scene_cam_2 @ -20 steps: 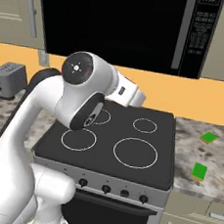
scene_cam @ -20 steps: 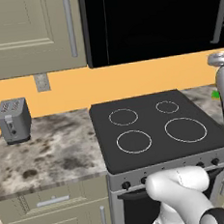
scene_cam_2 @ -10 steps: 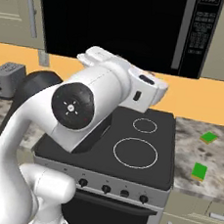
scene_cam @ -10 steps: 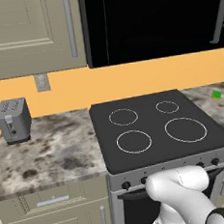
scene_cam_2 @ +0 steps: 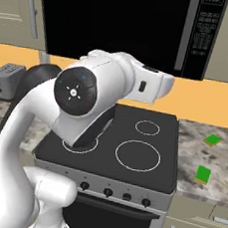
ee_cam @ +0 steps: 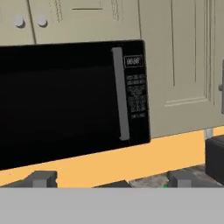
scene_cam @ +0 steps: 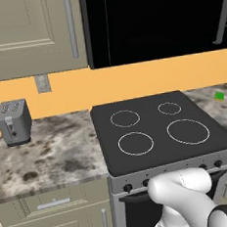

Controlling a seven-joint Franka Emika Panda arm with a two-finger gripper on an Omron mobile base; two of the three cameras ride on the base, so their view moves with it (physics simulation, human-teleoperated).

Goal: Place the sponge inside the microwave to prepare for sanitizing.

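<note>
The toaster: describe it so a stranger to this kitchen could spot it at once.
Start at the black four-ring cooktop under the microwave, then follow the speckled stone counter to its left. At the counter's far end, against the orange wall, stands the toaster. It is a small grey metal box with two slots on top, the lone appliance on that stretch.

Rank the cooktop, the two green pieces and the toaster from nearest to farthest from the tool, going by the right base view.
1. Cooktop, right below the tool.
2. Two green pieces, right counter; too close to call between them.
3. Toaster, far left counter.
</note>
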